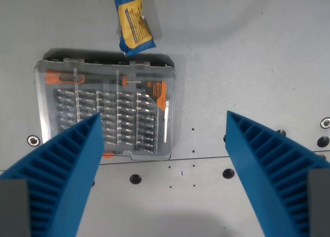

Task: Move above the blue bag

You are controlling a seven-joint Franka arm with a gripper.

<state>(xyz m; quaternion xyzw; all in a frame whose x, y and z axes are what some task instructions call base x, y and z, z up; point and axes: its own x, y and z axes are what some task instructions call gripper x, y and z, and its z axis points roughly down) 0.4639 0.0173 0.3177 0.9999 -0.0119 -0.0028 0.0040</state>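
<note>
End effector (164, 124) spread wide; blue bag (132, 20) bears yellow label.

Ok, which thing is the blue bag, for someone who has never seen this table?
Find the clear plastic case of screwdriver bits lying on the grey table. Just past its far edge, at the top of the wrist view, lies the blue bag. It is the only soft packet here, blue with a yellow printed label.

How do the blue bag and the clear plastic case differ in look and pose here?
The blue bag is opaque blue with a yellow label; the screwdriver bit case is clear, showing rows of bits and orange parts. The bag is small, narrow and cut off at the top edge; the case is broad, rectangular and mostly visible. Both lie on the grey table.
</note>
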